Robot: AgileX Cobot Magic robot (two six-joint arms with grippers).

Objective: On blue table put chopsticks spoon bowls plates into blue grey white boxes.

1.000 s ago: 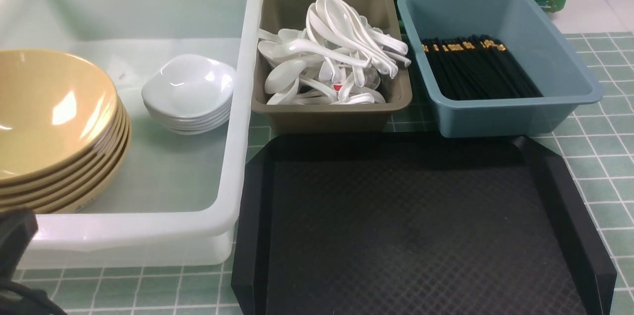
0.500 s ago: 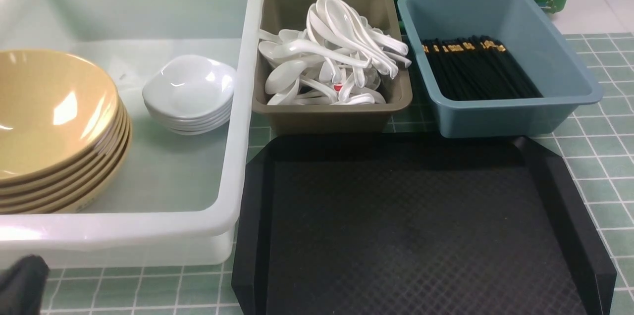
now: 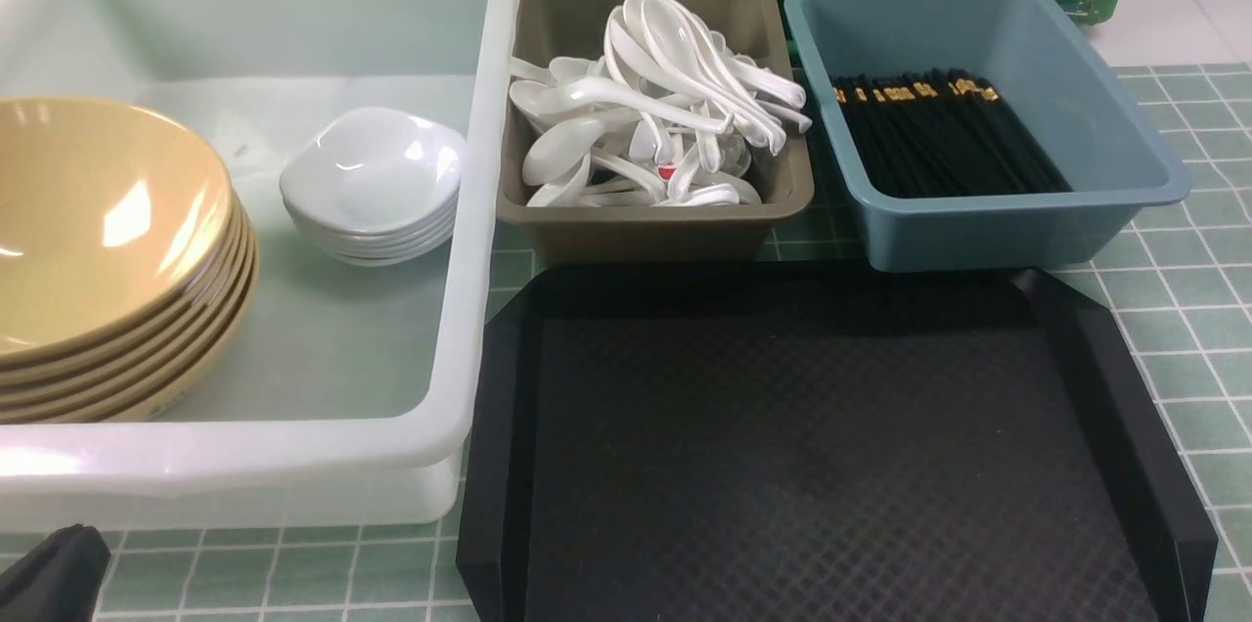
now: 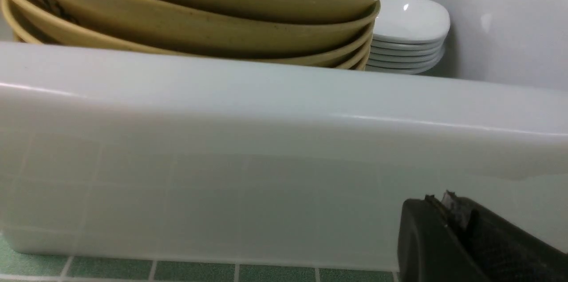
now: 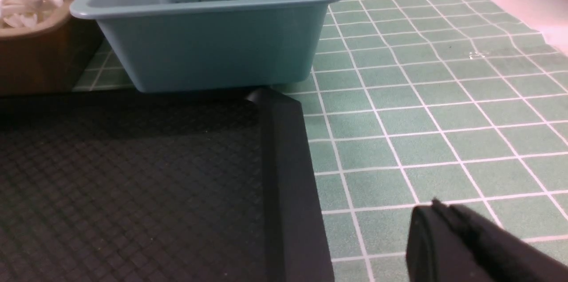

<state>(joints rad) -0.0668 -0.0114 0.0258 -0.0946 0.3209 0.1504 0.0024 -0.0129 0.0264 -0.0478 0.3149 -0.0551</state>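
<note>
Looks like everything's sorted: chopsticks (image 3: pixel 944 138) lie in the blue box (image 3: pixel 1125 201), long axis running away from us, spoons (image 3: pixel 655 104) in the grey box (image 3: pixel 646 221), bowls (image 3: pixel 108 241) and plates (image 3: pixel 372 182) in the white box (image 3: pixel 293 466). Our left claw (image 3: pixel 54 573) sits closed and empty, low beside the white box; right claw (image 5: pixel 466 246) closed too, over bare surface (image 5: pixel 443 95).

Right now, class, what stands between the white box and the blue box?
The grey box, heaped with white spoons, stands between the white box and the blue box, seen in the front view.
</note>
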